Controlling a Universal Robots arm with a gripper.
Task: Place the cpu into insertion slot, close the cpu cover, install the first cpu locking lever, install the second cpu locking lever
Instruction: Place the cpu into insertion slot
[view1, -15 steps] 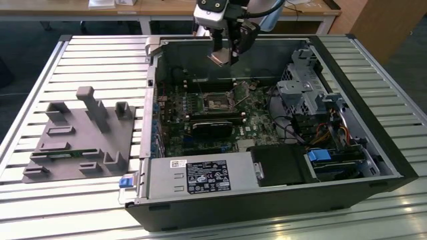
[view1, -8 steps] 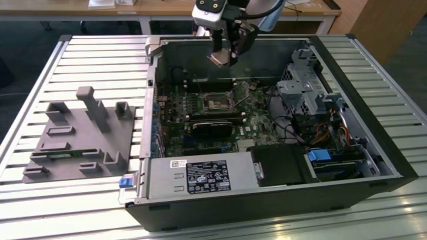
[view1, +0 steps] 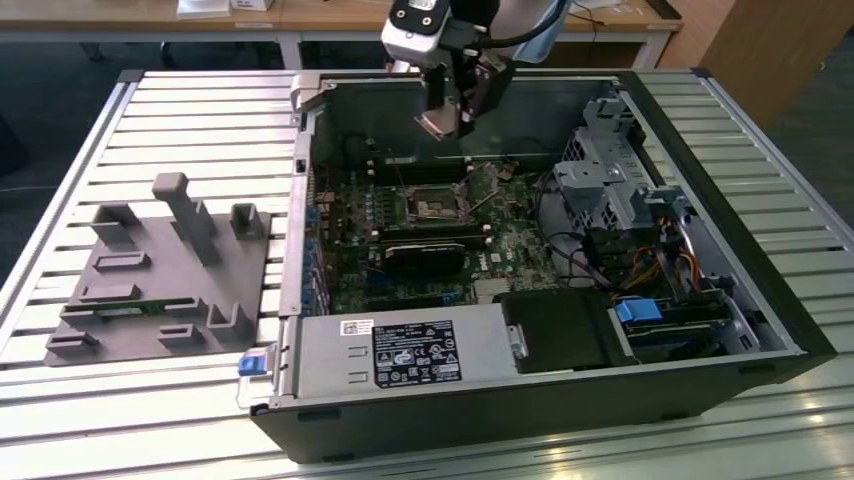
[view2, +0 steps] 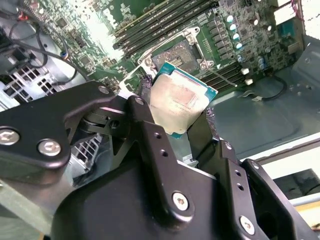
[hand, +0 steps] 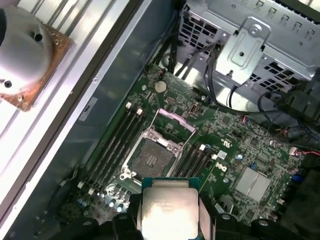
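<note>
My gripper (view1: 445, 120) hangs above the rear part of the open computer case, shut on the cpu (view1: 435, 127) by two opposite edges. In both wrist views the cpu (view2: 181, 100) (hand: 167, 210) shows its dull silver top between the black fingers (view2: 145, 97), tilted and clear of the board. Below it on the green motherboard lies the insertion slot (view1: 430, 207) (view2: 181, 53) (hand: 150, 157), a dark square with nothing in it. The cpu cover (hand: 174, 121), a thin silver frame, stands swung up at the socket's right edge.
Memory slots (hand: 117, 142) run on both sides of the socket. A black heatsink block (view1: 430, 256) sits just in front of it, the drive cage (view1: 607, 180) and cables at the exterior view's right, the power supply (view1: 387, 355) in front. A grey fixture (view1: 167, 270) lies on the slatted table.
</note>
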